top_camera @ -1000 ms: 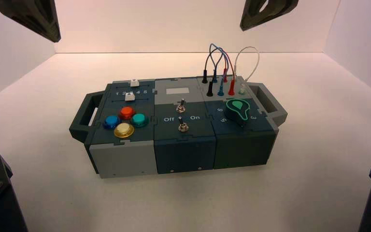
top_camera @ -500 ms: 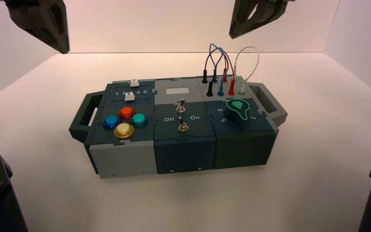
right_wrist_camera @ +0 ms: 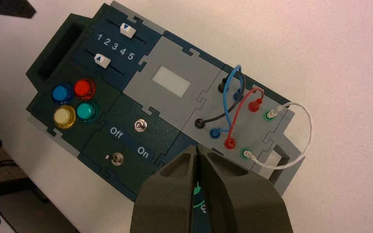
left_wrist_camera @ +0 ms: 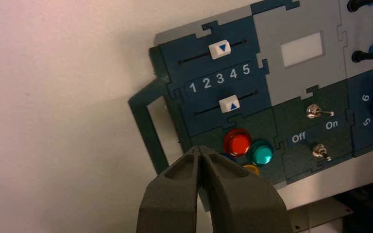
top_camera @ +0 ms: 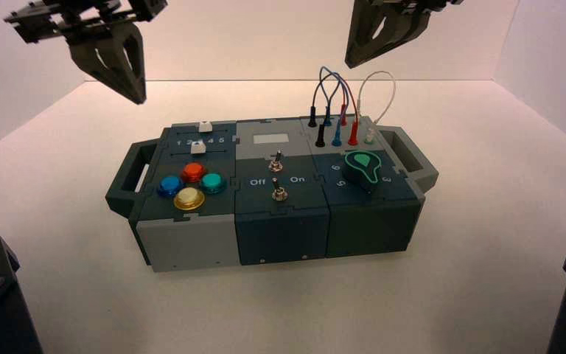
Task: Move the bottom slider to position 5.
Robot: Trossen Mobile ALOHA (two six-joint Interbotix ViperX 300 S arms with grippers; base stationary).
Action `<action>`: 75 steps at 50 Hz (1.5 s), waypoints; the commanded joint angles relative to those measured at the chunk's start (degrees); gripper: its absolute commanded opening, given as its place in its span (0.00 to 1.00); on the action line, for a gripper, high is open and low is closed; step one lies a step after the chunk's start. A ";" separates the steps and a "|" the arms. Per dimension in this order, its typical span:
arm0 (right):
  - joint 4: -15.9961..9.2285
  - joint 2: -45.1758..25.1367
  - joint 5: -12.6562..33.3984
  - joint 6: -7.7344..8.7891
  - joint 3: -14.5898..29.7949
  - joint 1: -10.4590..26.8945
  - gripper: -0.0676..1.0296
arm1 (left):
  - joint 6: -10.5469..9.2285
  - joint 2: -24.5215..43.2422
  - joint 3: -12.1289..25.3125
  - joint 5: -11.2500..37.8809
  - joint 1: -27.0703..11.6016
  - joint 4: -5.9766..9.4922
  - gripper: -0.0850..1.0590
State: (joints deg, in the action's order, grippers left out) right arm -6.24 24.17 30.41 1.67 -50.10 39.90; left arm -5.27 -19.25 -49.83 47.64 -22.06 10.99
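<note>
One move, none of it done: bottom slider [left_wrist_camera: 229, 104] at 3, box's left section, short of 5 [left_wrist_camera: 246, 69]. Left gripper [left_wrist_camera: 199, 148], clenched empty, hangs above box, off the knob. Right gripper [right_wrist_camera: 197, 147], likewise clenched empty, above the wired side. Whole slide left.

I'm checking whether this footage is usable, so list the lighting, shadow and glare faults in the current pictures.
High view: warm, bright back wall, soft faint shadow in front of the box. Left wrist view: soft shadow beside the box's handle; the left gripper covers part of the buttons. Right wrist view: small highlights on the coloured buttons.
</note>
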 commanded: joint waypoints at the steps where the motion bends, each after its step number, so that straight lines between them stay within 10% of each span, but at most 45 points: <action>1: -0.44 0.09 -0.79 0.18 1.76 0.70 0.04 | -1.14 0.70 1.49 -1.05 -0.79 0.35 0.05; 75: -3.43 -8.53 -2.11 0.18 5.27 1.67 0.04 | -2.37 16.17 4.66 -9.58 -3.87 0.35 0.05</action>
State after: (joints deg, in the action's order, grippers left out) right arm -9.49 15.21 28.83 1.67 -46.49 41.31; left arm -7.65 -3.08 -46.85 38.41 -25.75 11.34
